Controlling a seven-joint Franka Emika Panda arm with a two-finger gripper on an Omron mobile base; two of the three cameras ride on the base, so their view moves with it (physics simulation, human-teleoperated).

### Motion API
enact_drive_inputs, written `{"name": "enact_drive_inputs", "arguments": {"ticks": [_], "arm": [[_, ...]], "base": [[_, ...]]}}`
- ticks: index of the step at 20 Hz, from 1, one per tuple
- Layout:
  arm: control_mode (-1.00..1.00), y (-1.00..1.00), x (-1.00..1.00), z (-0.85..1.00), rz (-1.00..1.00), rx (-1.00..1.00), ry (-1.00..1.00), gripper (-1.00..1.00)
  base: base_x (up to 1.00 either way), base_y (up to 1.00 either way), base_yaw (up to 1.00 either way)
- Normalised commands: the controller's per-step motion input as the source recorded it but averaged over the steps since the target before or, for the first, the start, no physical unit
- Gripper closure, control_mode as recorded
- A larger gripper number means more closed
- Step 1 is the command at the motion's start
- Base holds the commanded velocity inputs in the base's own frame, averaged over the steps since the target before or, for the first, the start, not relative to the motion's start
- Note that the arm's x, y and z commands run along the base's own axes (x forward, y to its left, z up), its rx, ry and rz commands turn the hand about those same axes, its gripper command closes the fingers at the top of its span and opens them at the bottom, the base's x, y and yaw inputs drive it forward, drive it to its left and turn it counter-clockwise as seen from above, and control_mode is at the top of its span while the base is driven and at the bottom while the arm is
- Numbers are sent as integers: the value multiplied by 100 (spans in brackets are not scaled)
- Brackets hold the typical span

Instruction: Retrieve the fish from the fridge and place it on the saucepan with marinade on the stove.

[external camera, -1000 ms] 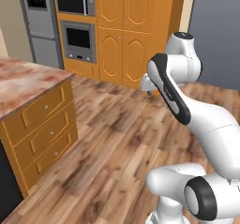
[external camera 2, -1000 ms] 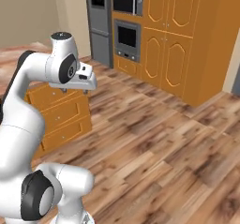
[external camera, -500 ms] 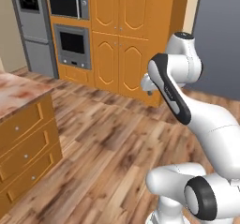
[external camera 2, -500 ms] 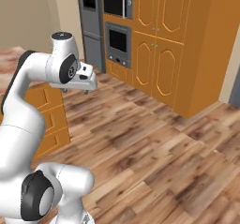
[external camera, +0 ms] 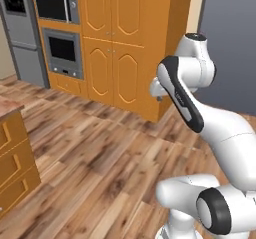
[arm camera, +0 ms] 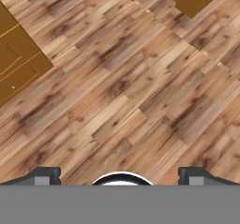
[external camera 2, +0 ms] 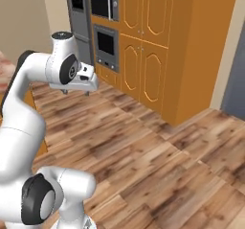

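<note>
The fridge [external camera: 22,38], tall grey steel with a black display panel, stands shut at the far left of the left base view. In the right base view the fridge [external camera 2: 79,17] is behind my arm. My gripper [external camera 2: 75,92] hangs open and empty over the wooden floor, pointing down. In the hand view the gripper [arm camera: 119,176] shows its two dark fingertips [arm camera: 44,175] wide apart with bare floorboards between them. In the left base view the gripper [external camera: 155,90] is mostly hidden behind my forearm. The fish, the saucepan with marinade and the stove are out of view.
Black-windowed wall ovens [external camera: 61,48] and tall orange cabinets [external camera: 125,43] line the far wall. An island with orange drawers [external camera: 12,168] sits at the left; its drawer front [arm camera: 16,63] also appears in the hand view. A grey wall [external camera: 230,43] is to the right. Wooden floor [external camera 2: 143,146] lies between.
The whole picture has slid leftward in both base views, so the camera has moved with the base. The arm keeps its pose and the gripper stays open.
</note>
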Motion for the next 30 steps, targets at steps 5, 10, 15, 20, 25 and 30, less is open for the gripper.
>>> {"name": "enact_drive_inputs", "arguments": {"ticks": [5,10,15,20,25,30], "arm": [[100,0,0,0,0,0,0,-100],[100,0,0,0,0,0,0,-100],[100,0,0,0,0,0,0,-100],[100,0,0,0,0,0,0,-100],[100,0,0,0,0,0,0,-100],[100,0,0,0,0,0,0,-100]], "base": [[100,-100,19],[100,-100,26],[100,-66,45],[91,-38,70],[88,-22,78],[83,-13,80]]}}
